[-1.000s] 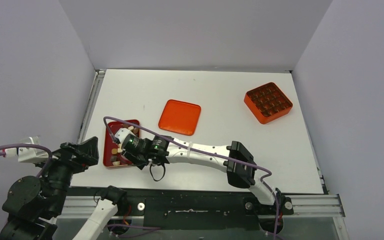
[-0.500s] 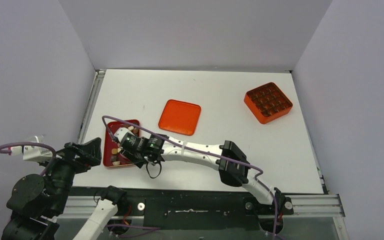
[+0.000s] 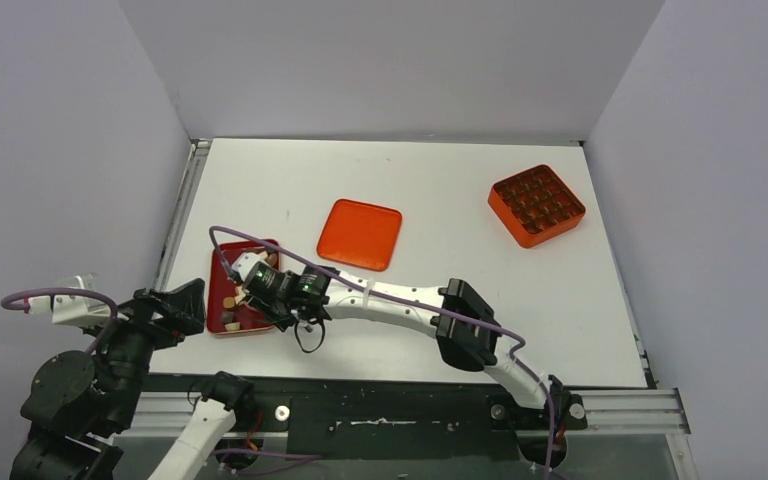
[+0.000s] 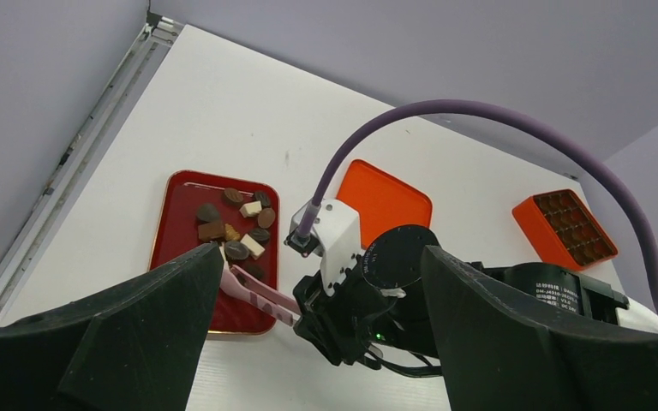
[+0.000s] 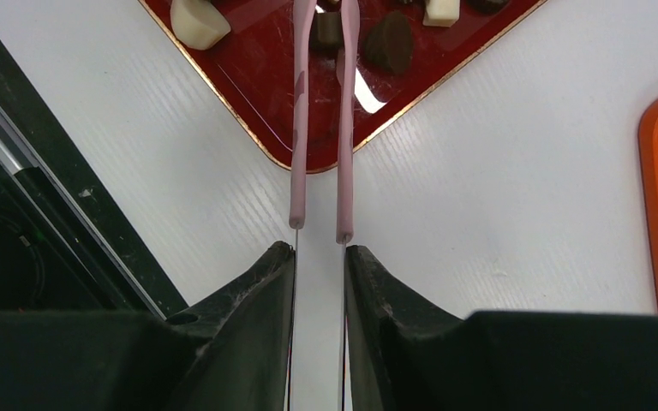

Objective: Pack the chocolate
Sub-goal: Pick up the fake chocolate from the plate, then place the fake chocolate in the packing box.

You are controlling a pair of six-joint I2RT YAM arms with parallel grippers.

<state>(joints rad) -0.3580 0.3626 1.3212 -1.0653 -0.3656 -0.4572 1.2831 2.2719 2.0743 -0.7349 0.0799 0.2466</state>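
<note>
Several small dark and cream chocolate chunks [image 4: 231, 231] lie in a red tray [image 4: 180, 223] at the table's near left. My right gripper [image 5: 319, 248] is shut on pink tongs [image 5: 300, 128], whose arms reach over the tray [image 5: 257, 77]. A dark chunk [image 5: 329, 27] sits between the tong arms; the tips run off the frame's top. Another dark chunk [image 5: 391, 43] and a cream one [image 5: 195, 21] lie beside them. In the top view the right gripper [image 3: 250, 285] hangs over the tray [image 3: 212, 300]. My left gripper [image 3: 175, 305] stands open just left of the tray, holding nothing [image 4: 321, 257].
A flat orange lid [image 3: 360, 234] lies mid-table, right of the tray. An orange box [image 3: 537, 205] with a grid of compartments stands at the far right. A purple cable [image 4: 480, 116] arcs over the right wrist. The table's black front rail [image 5: 43, 171] runs close by.
The right wrist has come down a little, keeping the tongs over the tray. The left arm has shifted slightly right, towards the tray.
</note>
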